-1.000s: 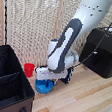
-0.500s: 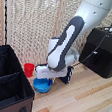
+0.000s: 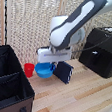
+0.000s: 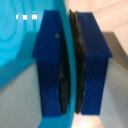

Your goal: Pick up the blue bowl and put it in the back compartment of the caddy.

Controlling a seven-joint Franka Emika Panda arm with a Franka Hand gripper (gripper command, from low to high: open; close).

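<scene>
1. Beside the small red cup, the blue bowl hangs tilted under the gripper, well above the wooden table.
2. At the wrist, the two blue fingers press on either side of the bowl's thin wall — one inside, one outside — so the pincer is pinching the rim, not cupping the whole bowl.
3. That edge grip likely explains the tilt: the bowl's weight swings below a single pinch point.
4. Toward the exterior view's left, the caddy sits open-topped, its back compartment beyond the divider — bowl and caddy are near, not touching.
5. A dark-blue book leans just beside the bowl, and the black hard box stands well apart.
</scene>
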